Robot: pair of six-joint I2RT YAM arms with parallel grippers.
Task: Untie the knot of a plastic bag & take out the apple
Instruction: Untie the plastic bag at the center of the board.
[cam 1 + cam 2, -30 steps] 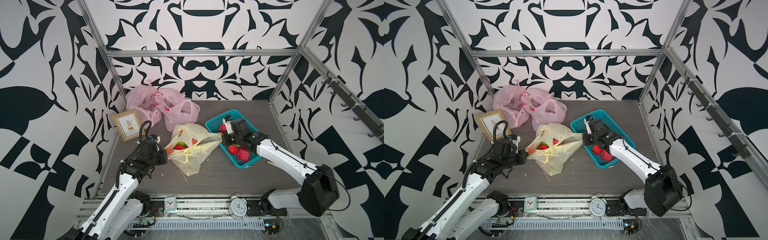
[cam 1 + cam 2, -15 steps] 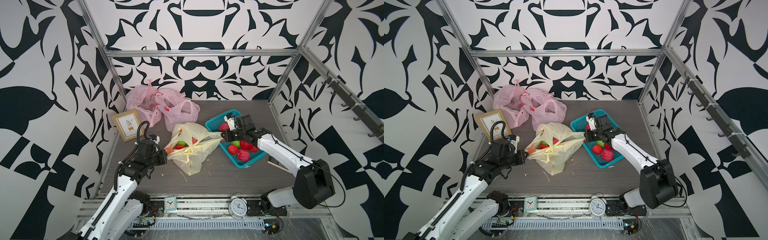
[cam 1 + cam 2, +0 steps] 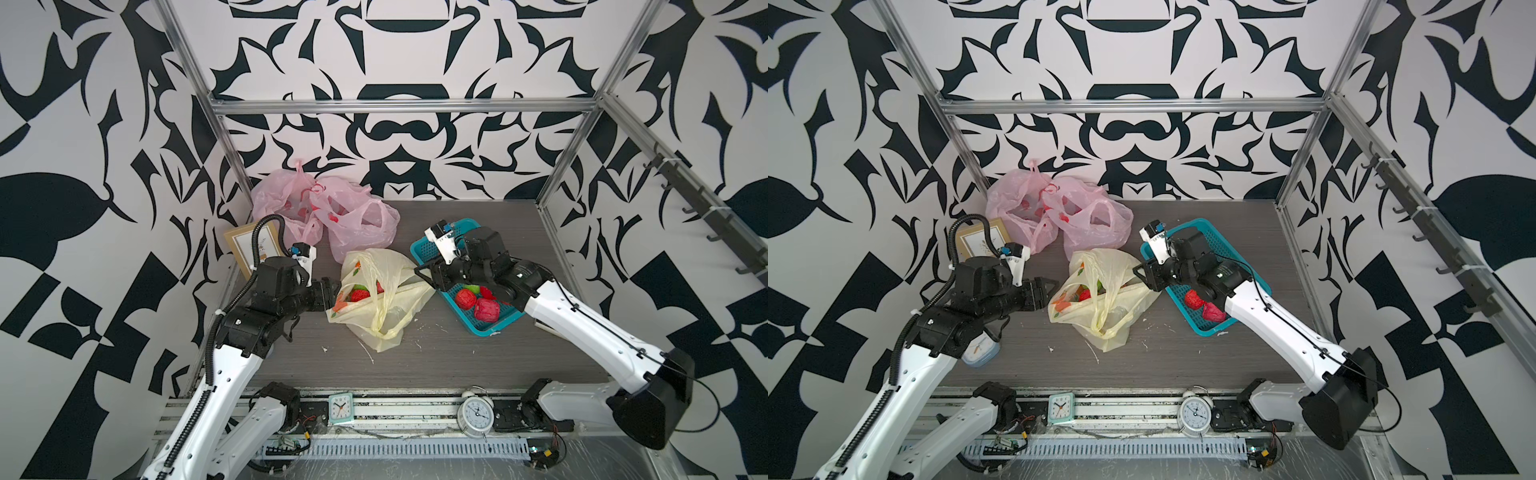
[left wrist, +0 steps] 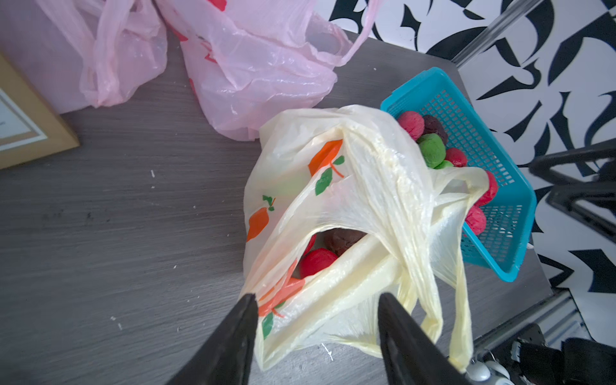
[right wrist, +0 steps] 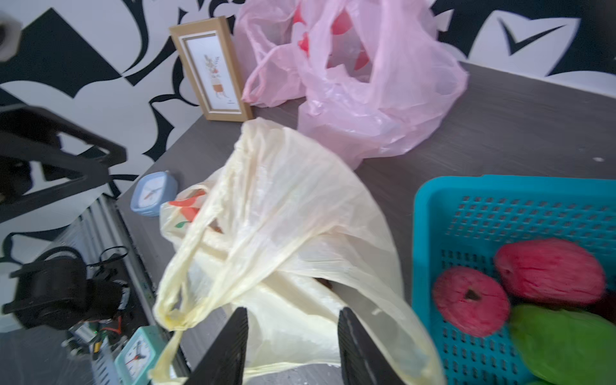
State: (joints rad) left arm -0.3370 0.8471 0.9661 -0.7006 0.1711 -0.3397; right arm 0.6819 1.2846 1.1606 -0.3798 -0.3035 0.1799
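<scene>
The yellow plastic bag (image 3: pixel 384 303) lies slumped mid-table, its mouth gaping and its handles loose toward the front. Inside it, the left wrist view shows a red apple (image 4: pixel 316 261) beside a dark brown fruit (image 4: pixel 340 238). My left gripper (image 3: pixel 332 293) stands open at the bag's left edge; the film (image 4: pixel 333 310) lies between its fingers, ungripped. On the bag's right side, next to the basket, my right gripper (image 3: pixel 422 276) is open too, with bag film (image 5: pixel 293 300) in front of it.
A blue basket (image 3: pixel 494 328) holding red and green fruit sits right of the bag. Two pink bags (image 3: pixel 332 212) and a picture frame (image 3: pixel 245 245) stand at the back left. A blue clock (image 3: pixel 980 353) sits under my left arm. Two clocks (image 3: pixel 340 407) (image 3: pixel 476 413) rest on the front rail.
Both grippers have opened and let go of the bag's edges. The bag, stretched between them a second ago, has gone slack and settled on the table.
</scene>
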